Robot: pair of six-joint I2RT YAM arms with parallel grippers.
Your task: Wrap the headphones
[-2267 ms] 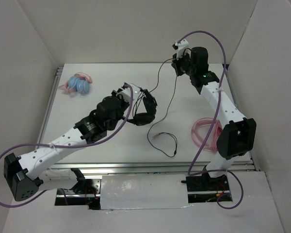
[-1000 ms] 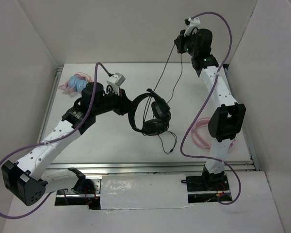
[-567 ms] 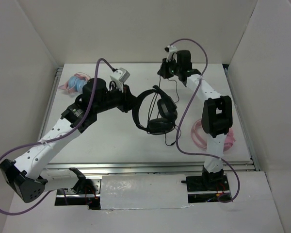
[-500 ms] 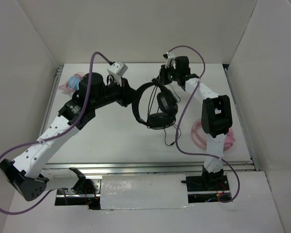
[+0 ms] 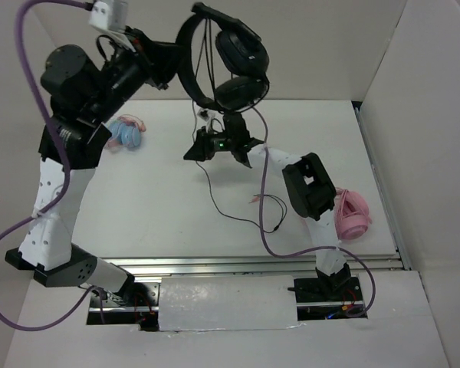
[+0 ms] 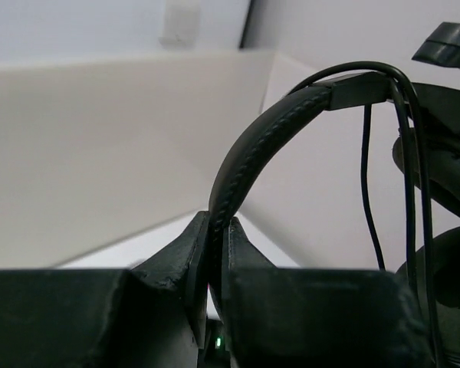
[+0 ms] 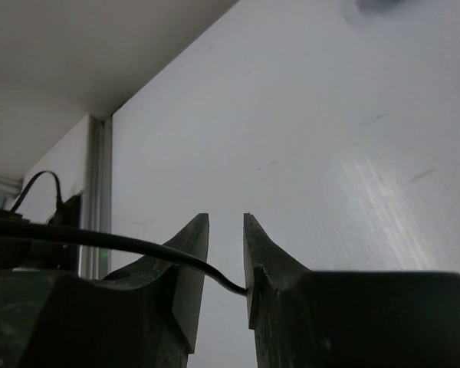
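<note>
Left gripper (image 5: 175,67) is raised high off the worktop (image 5: 153,207), up and to the left of the right gripper (image 5: 193,152). In the left wrist view its fingers are pressed onto the stitched headband (image 6: 268,146) of the headphones (image 5: 241,54), one finger on each side.

The headphones hang in the air directly above the right gripper, clear of the worktop, with both earcups on the side away from the left gripper.

The cable (image 5: 207,180) drops from the headphones down past the right gripper. It then trails on the worktop toward the near side, ending in a loose bend to the near right of it.

Right gripper sits low over the worktop. In the right wrist view its jaws are a narrow slot apart. The cable enters that slot and rests against one finger (image 7: 264,261), and I see a gap to the other, so it is not squeezed.

Pink headphones (image 5: 351,215) lie on the worktop well to the right of the right gripper and nearer. Light blue and pink headphones (image 5: 125,132) lie to its left.
</note>
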